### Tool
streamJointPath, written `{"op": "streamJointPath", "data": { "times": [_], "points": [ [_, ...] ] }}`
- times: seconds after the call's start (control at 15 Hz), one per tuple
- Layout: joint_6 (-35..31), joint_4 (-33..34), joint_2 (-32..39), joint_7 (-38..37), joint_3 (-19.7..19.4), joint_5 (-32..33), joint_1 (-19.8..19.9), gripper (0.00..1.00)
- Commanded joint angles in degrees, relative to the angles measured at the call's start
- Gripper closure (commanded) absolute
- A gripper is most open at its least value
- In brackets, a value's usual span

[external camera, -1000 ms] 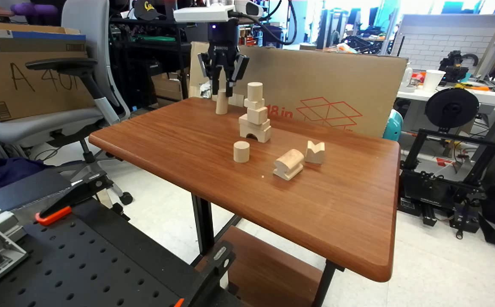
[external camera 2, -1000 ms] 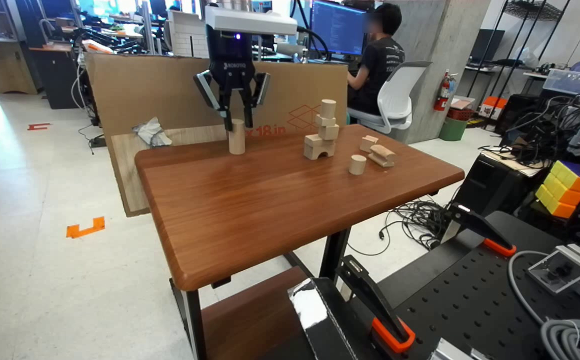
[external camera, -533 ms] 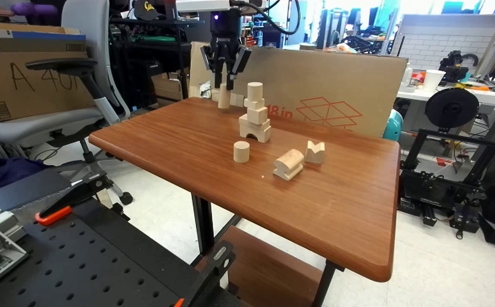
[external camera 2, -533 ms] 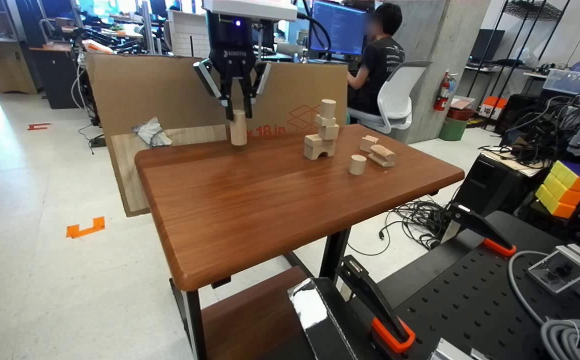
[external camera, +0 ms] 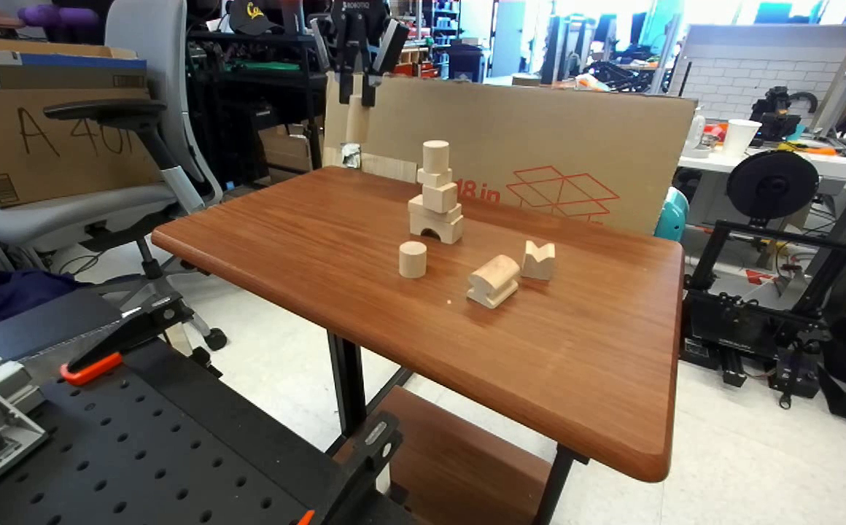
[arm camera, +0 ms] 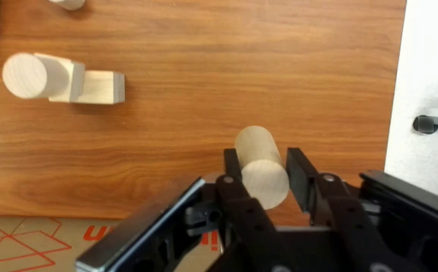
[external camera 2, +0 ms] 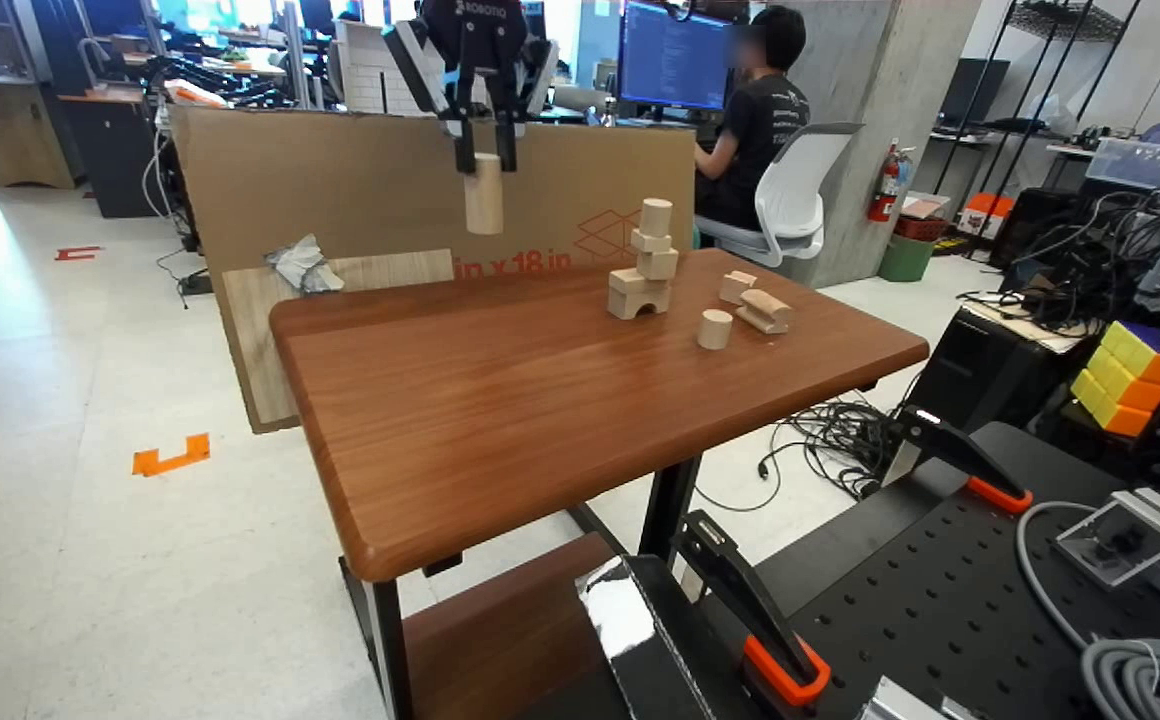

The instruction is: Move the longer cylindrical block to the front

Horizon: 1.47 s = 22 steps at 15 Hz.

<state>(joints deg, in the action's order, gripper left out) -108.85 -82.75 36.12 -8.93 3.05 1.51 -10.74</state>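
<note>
Tabletop (external camera 2: 540, 400) below peg (external camera 2: 484, 205) in end effector (external camera 2: 487, 162)

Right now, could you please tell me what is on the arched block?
Going up, a flat block, a squarish block, a smaller block and a cylinder; their touching faces are covered.

In an exterior view, the fingers (external camera: 370, 91) held the longer cylindrical block (external camera: 356, 121) by its upper end, clear of the bench (external camera: 284, 226). On the bench a tower of pale blocks (external camera: 440, 197) stood topped by an upright cylinder (external camera: 436, 157). Closer in sat a stubby cylinder (external camera: 413, 260), a round-topped block (external camera: 494, 280) and a notched block (external camera: 538, 262); behind the bench rose a cardboard sheet (external camera: 576, 138).
</note>
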Motion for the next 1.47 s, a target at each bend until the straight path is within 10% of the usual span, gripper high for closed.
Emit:
{"op": "streamJointPath", "data": {
  "times": [0.0, 1.13, 1.2, 1.4],
  "points": [
    [-2.6, -14.2, -8.1, -0.6, -0.1, 1.0, 0.0, 0.89],
    [-28.9, -39.1, -14.7, -6.3, -1.1, 2.8, 0.3, 0.89],
    [-28.8, -39.2, -14.7, -7.1, -1.2, 2.7, 0.2, 0.39],
    [-28.1, -40.0, -16.5, -7.9, -0.7, 2.1, 0.1, 0.25]
  ]
}}
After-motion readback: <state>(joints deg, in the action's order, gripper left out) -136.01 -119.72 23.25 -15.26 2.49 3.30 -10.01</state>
